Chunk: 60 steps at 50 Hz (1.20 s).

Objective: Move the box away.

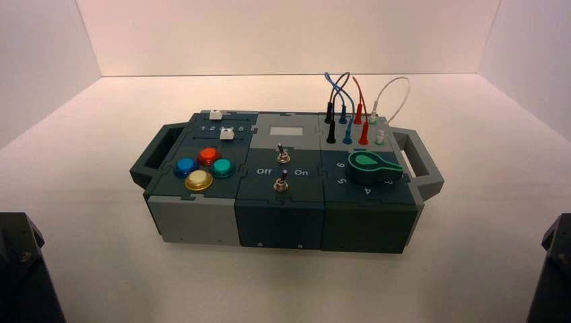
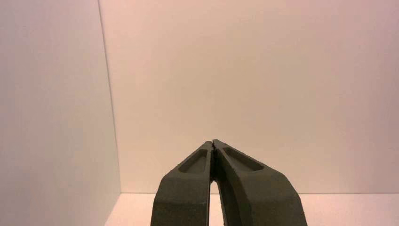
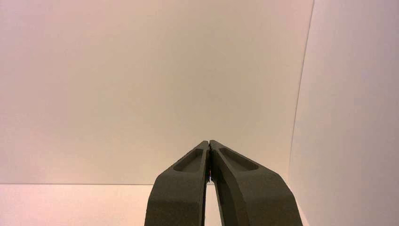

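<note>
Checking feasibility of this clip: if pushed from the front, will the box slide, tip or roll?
The box looks wide, low and flat-based, so it would probably slide, not tip or roll. Rigid-looking panels suggest stiffness. The looped wires at the back would likely flop.

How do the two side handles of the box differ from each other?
On the box, the left handle is dark teal, while the right handle is light grey. The left handle adjoins the coloured buttons; the right handle adjoins the green knob. Both are open loops, and no gripper holds either.
</note>
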Tool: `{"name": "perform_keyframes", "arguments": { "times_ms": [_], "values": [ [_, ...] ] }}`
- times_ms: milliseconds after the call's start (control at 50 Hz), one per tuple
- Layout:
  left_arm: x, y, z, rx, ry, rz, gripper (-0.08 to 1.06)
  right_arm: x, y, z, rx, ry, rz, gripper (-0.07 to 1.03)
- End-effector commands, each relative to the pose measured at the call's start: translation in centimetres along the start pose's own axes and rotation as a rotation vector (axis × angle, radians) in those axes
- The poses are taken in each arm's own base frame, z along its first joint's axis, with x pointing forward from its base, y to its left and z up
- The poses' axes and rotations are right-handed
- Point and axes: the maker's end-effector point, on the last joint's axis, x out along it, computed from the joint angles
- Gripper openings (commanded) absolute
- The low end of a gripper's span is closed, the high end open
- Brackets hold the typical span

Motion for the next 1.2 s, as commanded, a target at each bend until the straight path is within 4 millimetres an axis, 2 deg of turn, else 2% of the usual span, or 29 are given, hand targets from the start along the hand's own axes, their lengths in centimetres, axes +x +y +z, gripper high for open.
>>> {"name": "perform_keyframes", "arguments": {
  "times_ms": [20, 520, 700, 980, 1080, 1200],
  "values": [
    [0.1, 0.0, 0.5, 0.000, -0.012, 0.002, -0.03, 0.2, 0.0, 1.3, 0.001, -0.035, -0.001, -0.02],
    [0.3, 0.0, 0.2, -0.001, 0.020, 0.002, -0.03, 0.2, 0.0, 1.1, 0.000, -0.015, 0.001, -0.02],
    [0.5, -1.3, -0.7, -0.005, 0.142, -0.049, -0.03, 0.5, 0.9, 0.0, 0.004, 0.097, 0.033, -0.02],
    [-0.1, -6.0, -3.8, 0.031, 0.514, -0.227, -0.03, 0.2, 6.3, -3.7, -0.017, 0.441, 0.228, -0.02],
    [-1.5, -8.8, -5.7, 0.059, 0.729, -0.330, -0.03, -0.8, 8.9, -5.5, -0.002, 0.611, 0.316, -0.02],
    [-3.3, -11.7, -7.7, 0.070, 0.908, -0.433, -0.03, -2.4, 11.7, -7.7, 0.034, 0.778, 0.403, -0.02]
  ]
}}
